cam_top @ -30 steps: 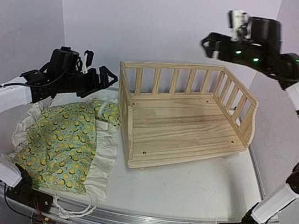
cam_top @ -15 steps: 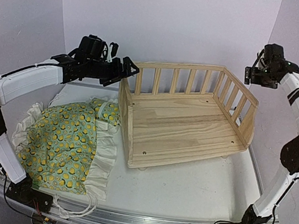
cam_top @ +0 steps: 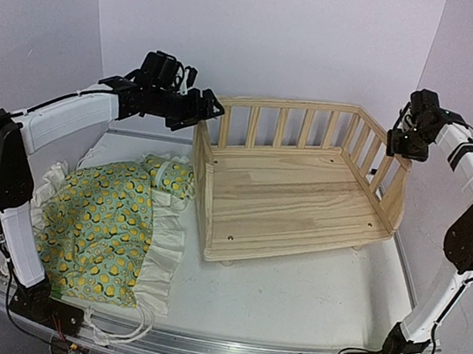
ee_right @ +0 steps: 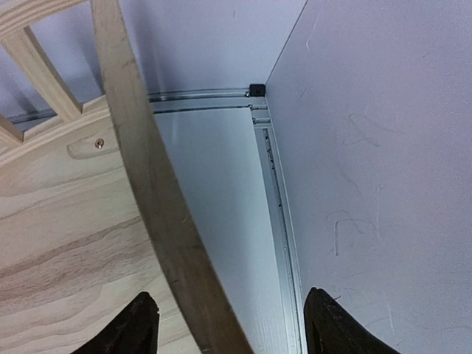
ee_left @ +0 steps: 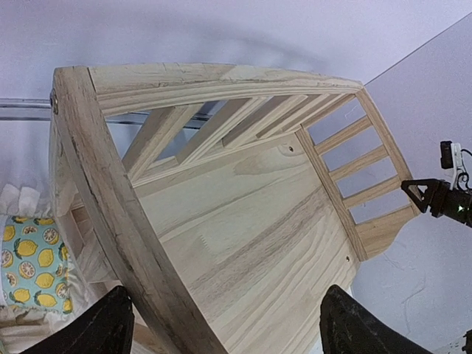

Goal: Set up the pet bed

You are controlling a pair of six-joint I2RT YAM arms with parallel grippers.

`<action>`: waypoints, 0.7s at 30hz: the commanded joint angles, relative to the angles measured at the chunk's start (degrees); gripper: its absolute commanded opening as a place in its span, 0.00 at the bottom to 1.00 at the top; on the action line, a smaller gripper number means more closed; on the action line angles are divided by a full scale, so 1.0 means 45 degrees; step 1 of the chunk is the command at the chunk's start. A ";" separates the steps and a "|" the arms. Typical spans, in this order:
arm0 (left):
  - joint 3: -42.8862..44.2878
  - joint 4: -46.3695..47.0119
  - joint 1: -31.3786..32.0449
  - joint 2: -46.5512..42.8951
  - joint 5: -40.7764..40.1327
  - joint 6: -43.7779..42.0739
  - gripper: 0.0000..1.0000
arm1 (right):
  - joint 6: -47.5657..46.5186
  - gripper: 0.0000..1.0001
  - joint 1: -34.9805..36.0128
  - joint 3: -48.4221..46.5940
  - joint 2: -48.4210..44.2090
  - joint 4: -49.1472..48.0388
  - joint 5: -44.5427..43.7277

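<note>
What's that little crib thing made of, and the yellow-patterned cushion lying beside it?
The crib frame looks like pale bare softwood, perhaps pine: grain lines and knots show, with no paint or gloss. The cushion looks like printed woven cloth, probably cotton; its cream ruffle creases and folds softly, as thin fabric would.

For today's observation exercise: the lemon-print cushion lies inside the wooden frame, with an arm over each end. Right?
No: the cushion lies on the table left of the frame, not inside it; the top external view shows this. The rest stands.
</note>
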State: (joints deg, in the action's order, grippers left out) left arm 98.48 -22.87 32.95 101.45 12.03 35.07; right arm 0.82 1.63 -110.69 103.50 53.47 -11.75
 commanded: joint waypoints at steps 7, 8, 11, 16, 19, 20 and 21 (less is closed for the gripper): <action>0.3441 0.1157 0.0501 0.2481 0.2312 -0.0221 0.84 | 0.1725 0.56 -0.0254 0.1712 -0.2159 -0.0699 -0.1187; 0.3689 0.1157 0.0602 0.2662 0.2371 -0.0216 0.84 | 0.1892 0.54 -0.0263 0.2053 -0.2451 -0.0753 -0.1297; 0.4199 0.1157 0.0750 0.3025 0.2437 -0.0253 0.84 | 0.2358 0.53 -0.0644 0.3042 -0.3381 -0.1038 -0.1470; 0.4933 -0.0161 0.0699 0.2839 0.1222 -0.1441 0.89 | 0.2248 0.68 -0.0656 0.3808 -0.4305 -0.1608 -0.1649; 0.4972 -0.1882 0.0311 0.1578 -0.0232 -0.3053 0.96 | 0.1945 0.86 -0.0655 0.2862 -0.4323 -0.1074 -0.1710; 0.4315 -0.2057 0.0026 0.0752 -0.0491 -0.3419 0.98 | 0.1856 0.91 -0.0655 0.2482 -0.4355 -0.0876 -0.1662; 0.3281 -0.2072 -0.0339 -0.0199 -0.0685 -0.3675 0.99 | 0.1791 0.93 -0.0648 0.2100 -0.4403 -0.0715 -0.1568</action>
State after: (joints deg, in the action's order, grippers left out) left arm 116.95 -29.02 34.61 114.87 13.80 27.73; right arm 9.89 -1.32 -95.02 85.17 50.59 -18.00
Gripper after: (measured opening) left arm 0.968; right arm 0.888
